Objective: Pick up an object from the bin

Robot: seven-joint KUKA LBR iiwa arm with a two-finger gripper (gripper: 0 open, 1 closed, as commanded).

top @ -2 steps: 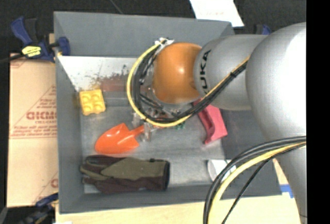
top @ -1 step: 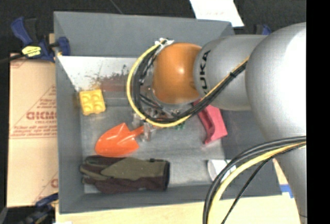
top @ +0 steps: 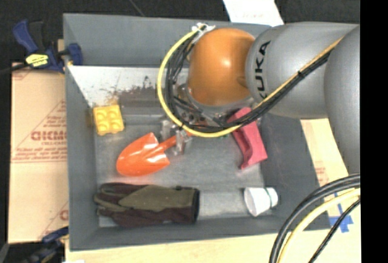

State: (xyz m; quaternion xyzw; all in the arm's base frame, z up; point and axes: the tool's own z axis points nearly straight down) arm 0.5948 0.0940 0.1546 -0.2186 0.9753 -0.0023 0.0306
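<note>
Closest to the front wall of the grey bin (top: 80,159) a dark glove (top: 148,204) lies flat and lengthwise in the front left corner. To its right along the same wall, well apart from it, is a small white cap-shaped thing (top: 260,200) on its side. Further in, left of the middle, an orange scoop (top: 142,159) lies on the floor with its rounded bowl pointing left and its short handle running up to the right. The gripper (top: 174,136) sits right at the end of that handle, low over the floor. The wrist and cables crowd the spot, so I cannot tell whether the jaws are spread, pressed together or pinching the handle. To the right of the gripper a pink angled piece (top: 251,140) stands on the floor, partly under the arm. Beyond the scoop, on the left and near the back wall, sits a yellow studded block (top: 108,119), apart from everything else. Above it all the wrist's rounded orange cover (top: 218,68) hangs over the back half of the bin, ringed by yellow and black cables (top: 162,74) — the thick grey arm (top: 303,68) comes in from the right
</note>
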